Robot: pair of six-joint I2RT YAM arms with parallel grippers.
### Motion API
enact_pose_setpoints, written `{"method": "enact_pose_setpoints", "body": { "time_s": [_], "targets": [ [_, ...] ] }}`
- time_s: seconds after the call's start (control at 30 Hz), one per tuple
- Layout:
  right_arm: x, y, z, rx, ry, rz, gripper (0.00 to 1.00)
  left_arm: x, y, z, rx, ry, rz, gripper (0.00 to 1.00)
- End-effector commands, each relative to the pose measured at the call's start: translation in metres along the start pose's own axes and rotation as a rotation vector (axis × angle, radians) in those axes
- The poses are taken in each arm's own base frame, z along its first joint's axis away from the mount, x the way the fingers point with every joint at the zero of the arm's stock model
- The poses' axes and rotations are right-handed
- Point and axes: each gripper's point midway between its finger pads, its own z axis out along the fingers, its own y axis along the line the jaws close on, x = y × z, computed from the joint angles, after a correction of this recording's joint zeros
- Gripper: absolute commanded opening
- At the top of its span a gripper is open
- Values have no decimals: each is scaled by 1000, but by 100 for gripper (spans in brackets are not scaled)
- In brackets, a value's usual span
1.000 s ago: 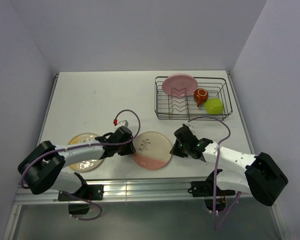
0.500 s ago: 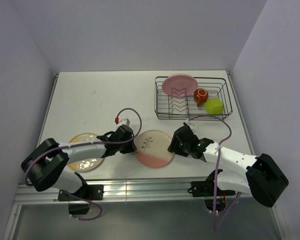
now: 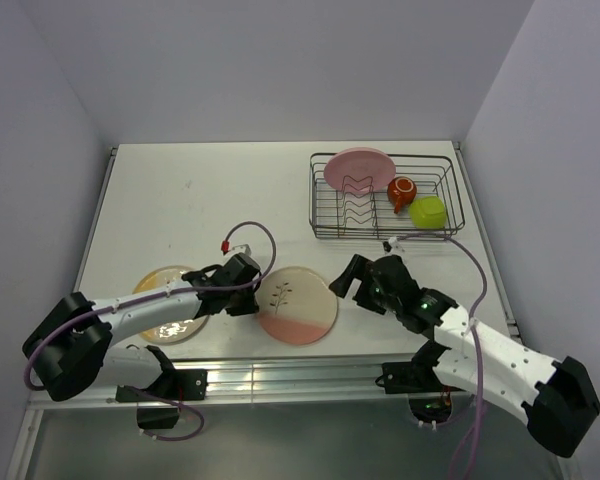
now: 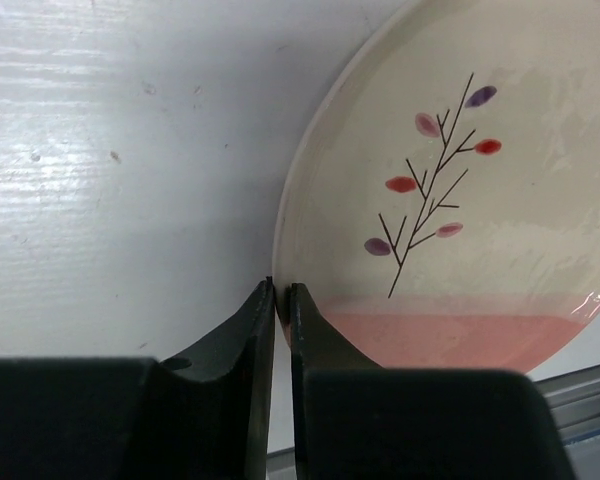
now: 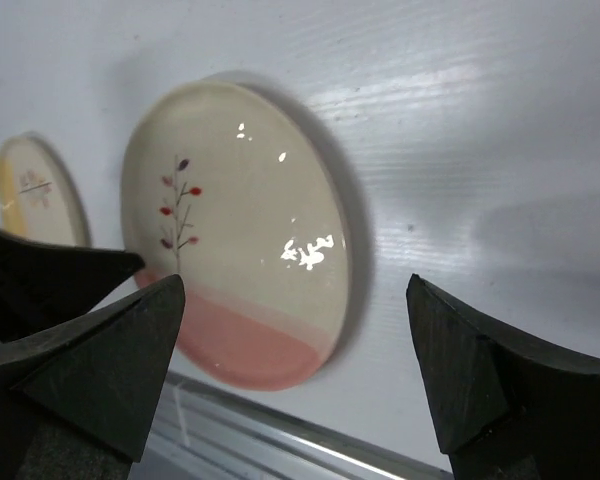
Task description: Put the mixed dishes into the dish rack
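Note:
The pink-and-cream plate (image 3: 298, 306) with a leaf sprig lies near the table's front edge. My left gripper (image 3: 254, 297) is shut on its left rim; in the left wrist view the two jaws (image 4: 280, 300) pinch the edge of that plate (image 4: 450, 200). To the plate's right, my right gripper (image 3: 352, 285) stands wide open and apart from it. The right wrist view shows the plate (image 5: 240, 220) beyond the spread gripper (image 5: 295, 285), nothing between its fingers. A yellow-and-cream plate (image 3: 165, 308) lies partly under my left arm. The dish rack (image 3: 450, 190) holds a pink plate (image 3: 360, 168), an orange-red cup (image 3: 401, 192) and a lime-green bowl (image 3: 428, 211).
The rack stands at the back right by the right wall (image 3: 540, 150). A metal rail (image 3: 300, 375) runs along the table's front edge just below the plates. Both arms' cables (image 3: 255, 232) loop over the table.
My right gripper has opened wide and risen beside the pink-and-cream plate. My left gripper has closed onto the plate's left rim, and the plate has shifted slightly left.

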Motion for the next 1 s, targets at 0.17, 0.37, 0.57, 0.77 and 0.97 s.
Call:
{"method": "enact_pose_setpoints", "body": {
  "time_s": [0.17, 0.37, 0.57, 0.77, 0.97],
  "targets": [
    [29, 26, -12, -227, 109, 130, 99, -20, -19, -26, 33, -50, 31, 0],
    [42, 26, -14, -261, 151, 175, 95, -28, -25, -33, 42, -71, 29, 0],
    [49, 22, -20, -238, 178, 149, 91, -35, -29, -37, 40, -90, 29, 0],
    [69, 26, -25, -247, 253, 114, 90, -40, -33, -39, 45, -98, 32, 0],
    [91, 29, -27, -293, 308, 146, 90, -43, -34, -43, 45, -103, 35, 0]
  ]
}}
